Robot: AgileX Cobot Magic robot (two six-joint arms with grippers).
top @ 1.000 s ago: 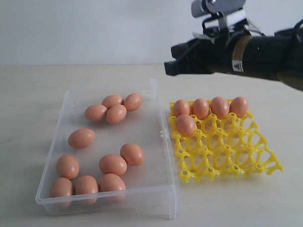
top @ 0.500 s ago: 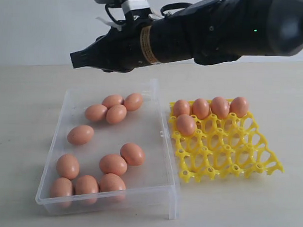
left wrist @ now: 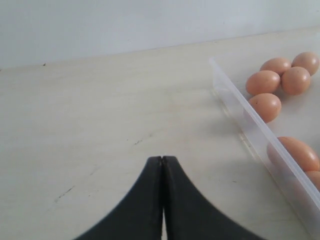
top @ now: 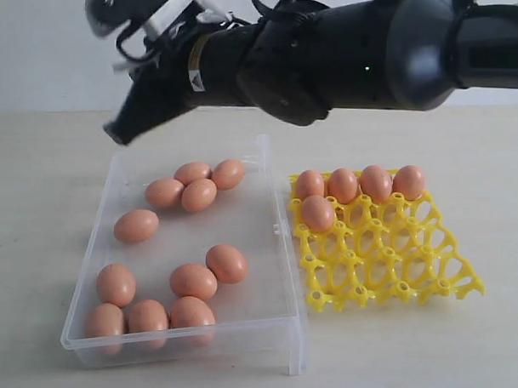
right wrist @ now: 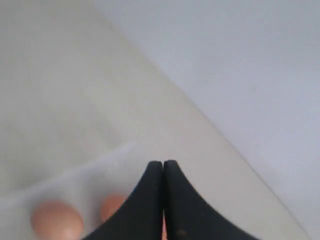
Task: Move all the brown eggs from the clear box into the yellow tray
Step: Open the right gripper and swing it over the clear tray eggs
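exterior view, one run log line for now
right gripper shut, empty, raised near clear box | left gripper shut, empty, outside box | brown eggs: 11 in box, 5 in yellow tray

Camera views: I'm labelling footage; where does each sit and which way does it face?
Exterior: off the arms, facing the clear box and yellow tray; the right arm crosses above.
Left wrist: on the left arm, past the left gripper, jaws shut, toward the box wall.
Right wrist: on the right arm, past the right gripper, jaws shut, toward blurred brown eggs.
Shared: exterior and left wrist show the same eggs.
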